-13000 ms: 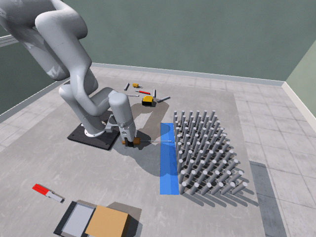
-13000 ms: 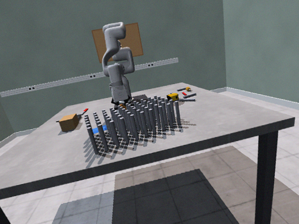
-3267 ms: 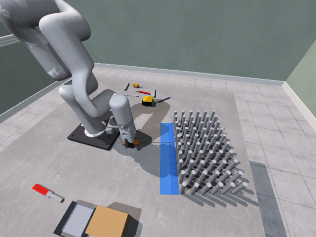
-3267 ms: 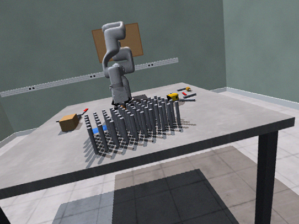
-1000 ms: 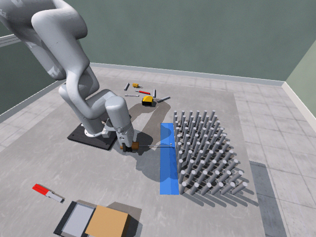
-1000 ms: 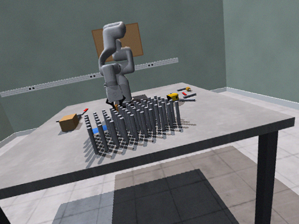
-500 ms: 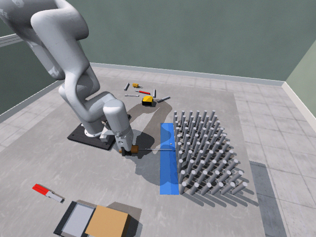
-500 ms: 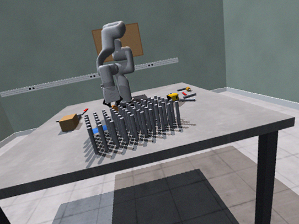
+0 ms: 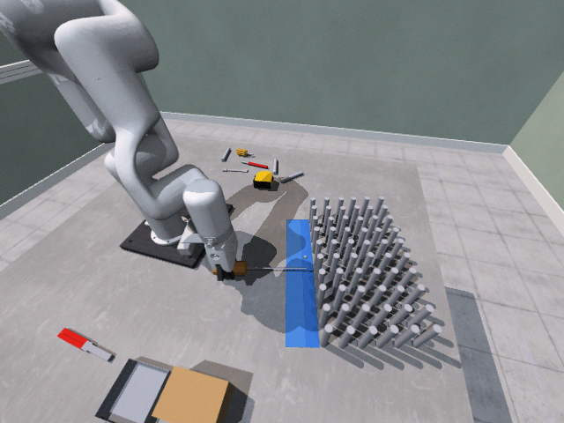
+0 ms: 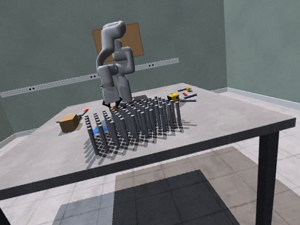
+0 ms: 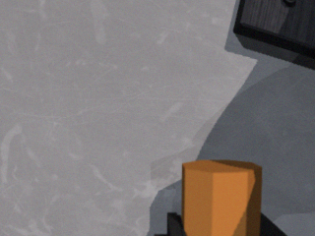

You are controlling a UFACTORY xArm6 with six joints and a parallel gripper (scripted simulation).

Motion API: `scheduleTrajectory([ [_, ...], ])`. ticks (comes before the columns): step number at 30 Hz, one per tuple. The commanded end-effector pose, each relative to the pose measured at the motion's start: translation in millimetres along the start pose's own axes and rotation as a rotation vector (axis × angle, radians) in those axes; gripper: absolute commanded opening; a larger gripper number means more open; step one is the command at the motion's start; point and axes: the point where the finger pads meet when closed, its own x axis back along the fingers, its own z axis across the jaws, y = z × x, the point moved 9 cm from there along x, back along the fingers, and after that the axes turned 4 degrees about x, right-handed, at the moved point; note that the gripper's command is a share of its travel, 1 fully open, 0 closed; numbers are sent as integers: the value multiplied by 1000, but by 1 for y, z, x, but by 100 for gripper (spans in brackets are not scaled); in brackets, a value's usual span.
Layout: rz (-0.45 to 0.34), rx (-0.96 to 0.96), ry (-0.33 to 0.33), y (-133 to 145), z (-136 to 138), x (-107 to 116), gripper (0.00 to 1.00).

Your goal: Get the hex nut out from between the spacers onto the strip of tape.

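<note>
In the top view, left of centre, the jaws (image 9: 226, 271) are clamped on the orange-brown handle of the hook pick (image 9: 240, 269), held low over the worktop (image 9: 137, 295). Its thin shaft runs rightward across the blue strip of tape (image 9: 300, 291) at centre. The hex nut (image 9: 304, 257) lies on the strip's upper part, just beside the leftmost spacers (image 9: 364, 268), which stand upright at right of centre.

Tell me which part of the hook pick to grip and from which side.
Grip the orange-brown handle, from above, as the gripper does now, shut on it. The hook pick is held low over the table; its thin shaft reaches across the blue tape strip toward the spacers, leaving the thick handle as the only firm hold.
</note>
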Motion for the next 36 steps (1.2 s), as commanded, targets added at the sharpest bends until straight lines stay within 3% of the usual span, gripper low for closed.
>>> scheduleTrajectory([
  [1,-3,0,-2,1,-1,1,0],
  [35,-3,0,-2,1,-1,-15,0],
  [36,-3,0,-2,1,-1,-15,65],
])
